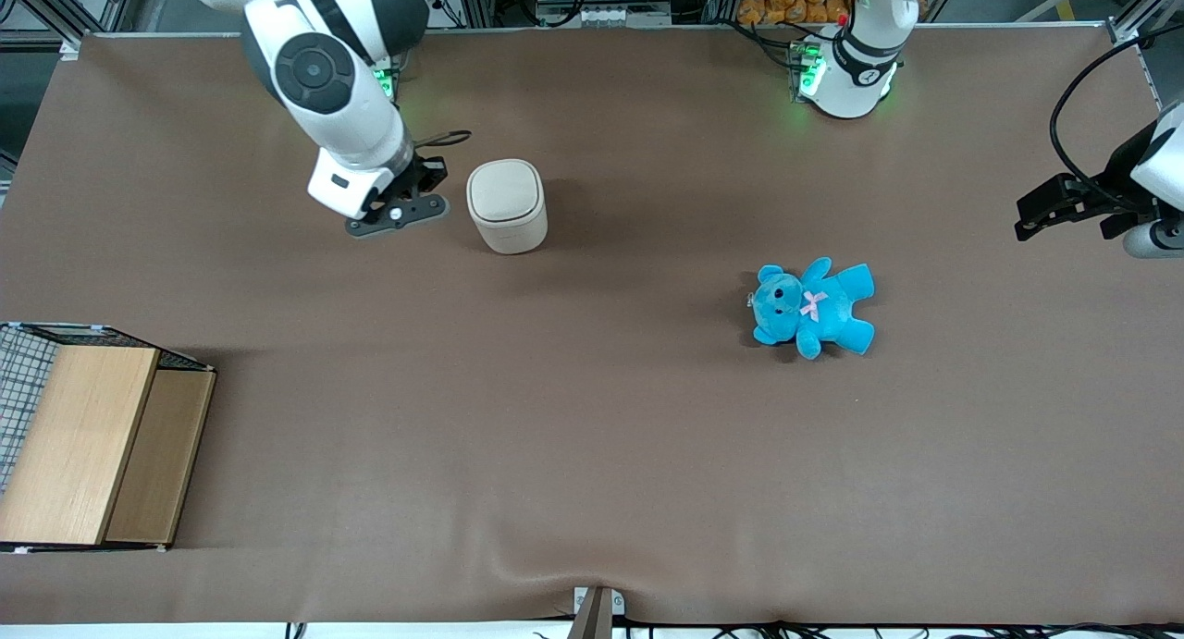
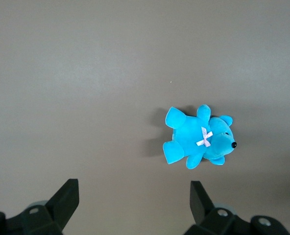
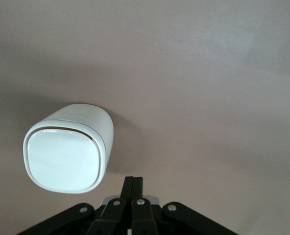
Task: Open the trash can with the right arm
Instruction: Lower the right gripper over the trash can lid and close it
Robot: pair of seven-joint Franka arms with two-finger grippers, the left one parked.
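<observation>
The right arm [image 1: 324, 75] reaches over a brown table [image 1: 592, 454], its black gripper [image 1: 407, 200] hanging just beside the trash can [image 1: 506, 204] and apart from it, on the side toward the working arm's end of the table. The wrist camera shows the gripper [image 3: 133, 188] with its two fingers [image 3: 128, 188] pressed together, holding nothing. The trash can [image 3: 69, 152] (a cream-white bin with rounded corners) stands upright on the table with its flip lid [image 1: 504, 190] down, a thin dark seam running around the lid's edge. A blue teddy [image 1: 812, 306] with a pink bow lies on its back well apart from the bin, toward the parked arm's end of the table and nearer to the front camera; the parked arm's wrist camera looks down on the same teddy [image 2: 199, 137]. A wooden box [image 1: 92, 445] with wire mesh sits at the table's edge at the working arm's end, much nearer to the front camera than the bin.
</observation>
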